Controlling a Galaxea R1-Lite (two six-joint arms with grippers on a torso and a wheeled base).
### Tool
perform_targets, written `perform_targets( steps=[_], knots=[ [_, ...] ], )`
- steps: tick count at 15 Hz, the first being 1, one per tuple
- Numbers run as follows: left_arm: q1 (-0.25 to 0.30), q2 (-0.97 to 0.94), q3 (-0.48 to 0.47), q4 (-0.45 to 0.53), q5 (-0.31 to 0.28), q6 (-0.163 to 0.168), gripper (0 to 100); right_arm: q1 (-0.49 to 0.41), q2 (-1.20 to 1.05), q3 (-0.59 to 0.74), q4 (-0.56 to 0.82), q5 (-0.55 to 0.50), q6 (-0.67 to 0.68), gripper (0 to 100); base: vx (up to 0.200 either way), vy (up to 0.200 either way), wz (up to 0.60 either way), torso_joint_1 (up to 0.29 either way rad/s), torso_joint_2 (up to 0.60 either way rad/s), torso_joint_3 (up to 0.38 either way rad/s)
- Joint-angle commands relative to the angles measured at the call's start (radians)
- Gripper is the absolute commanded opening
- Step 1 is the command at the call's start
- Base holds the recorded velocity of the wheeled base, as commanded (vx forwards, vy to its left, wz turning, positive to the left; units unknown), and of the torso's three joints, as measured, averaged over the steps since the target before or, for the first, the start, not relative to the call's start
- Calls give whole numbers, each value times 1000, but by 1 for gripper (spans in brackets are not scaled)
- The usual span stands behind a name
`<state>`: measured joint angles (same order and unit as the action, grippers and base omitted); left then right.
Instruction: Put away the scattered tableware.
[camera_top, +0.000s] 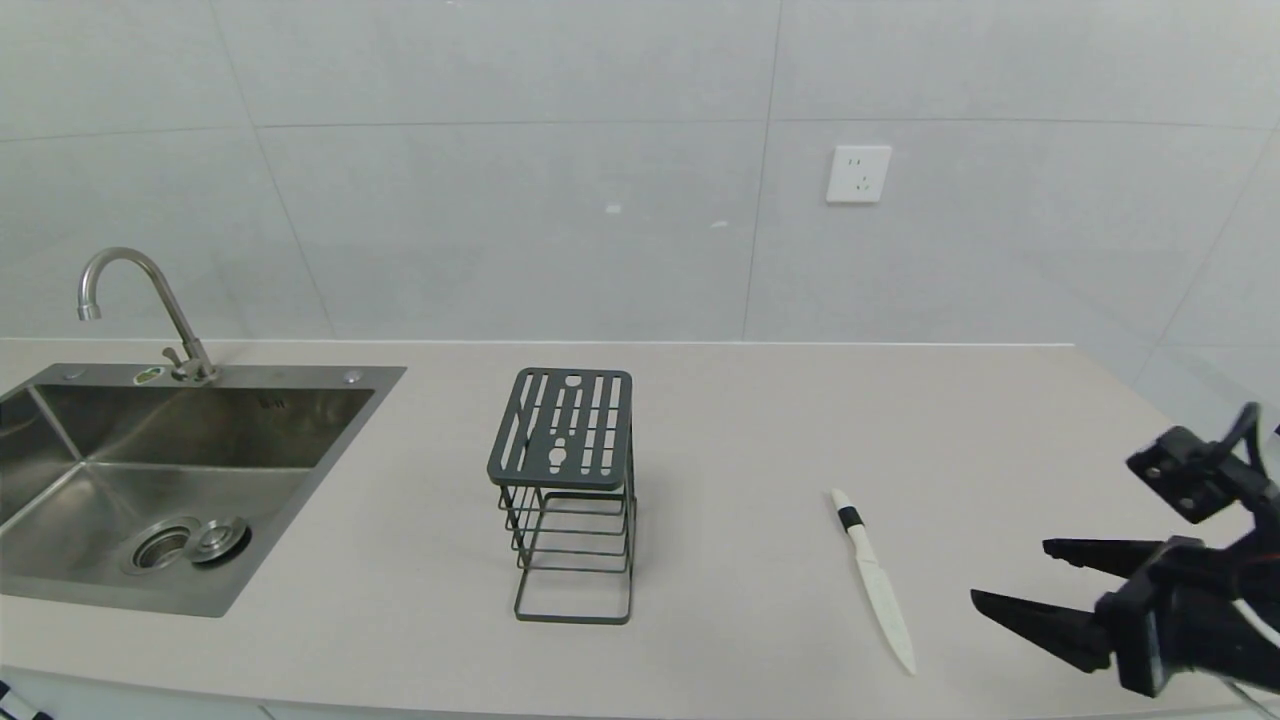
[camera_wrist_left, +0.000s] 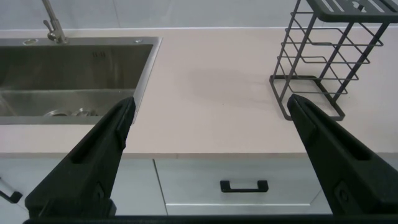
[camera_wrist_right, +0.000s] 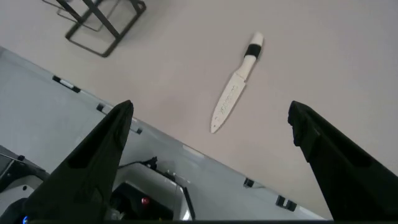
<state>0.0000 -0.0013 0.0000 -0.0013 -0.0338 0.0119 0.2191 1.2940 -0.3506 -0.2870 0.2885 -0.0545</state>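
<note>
A white knife with a black band near its handle end lies flat on the pale counter, right of centre; it also appears as the white knife. A dark wire rack with a slotted top stands upright mid-counter. My right gripper hovers open at the counter's right front, a little to the right of the knife's tip, holding nothing. In the left wrist view my left gripper is open and empty, out in front of the counter edge, with the wire rack ahead of it.
A steel sink with a curved tap is set into the counter's left end. A drawer with a black handle sits below the counter front. A wall socket is on the tiled wall behind.
</note>
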Motion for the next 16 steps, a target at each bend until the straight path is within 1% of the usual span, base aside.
perform_targets(
  steps=[1, 3, 5, 6, 8, 11, 13, 16],
  knots=[
    [0, 1, 0, 0, 0, 0, 100, 32, 208, -36, -14, -58, 2, 100, 0, 0, 0, 0, 0, 0],
    [0, 1, 0, 0, 0, 0, 100, 65, 266, -70, -14, -89, 30, 100, 0, 0, 0, 0, 0, 0],
    [0, 1, 0, 0, 0, 0, 100, 140, 344, -120, -15, -127, 73, 100, 0, 0, 0, 0, 0, 0],
    [0, 1, 0, 0, 0, 0, 100, 169, 372, -136, -15, -158, 73, 100, 0, 0, 0, 0, 0, 0],
    [0, 1, 0, 0, 0, 0, 100, 197, 433, -160, -27, -238, 76, 100, 0, 0, 0, 0, 0, 0],
    [0, 1, 0, 0, 0, 0, 100, 166, 539, -209, -72, -247, 85, 100, 0, 0, 0, 0, 0, 0],
    [0, 1, 0, 0, 0, 0, 100, 152, 622, -235, -126, -267, 91, 100, 0, 0, 0, 0, 0, 0],
    [0, 1, 0, 0, 2, -1, 100, 129, 709, -281, -146, -272, 114, 100, 0, 0, 0, 0, 0, 0]
  ],
)
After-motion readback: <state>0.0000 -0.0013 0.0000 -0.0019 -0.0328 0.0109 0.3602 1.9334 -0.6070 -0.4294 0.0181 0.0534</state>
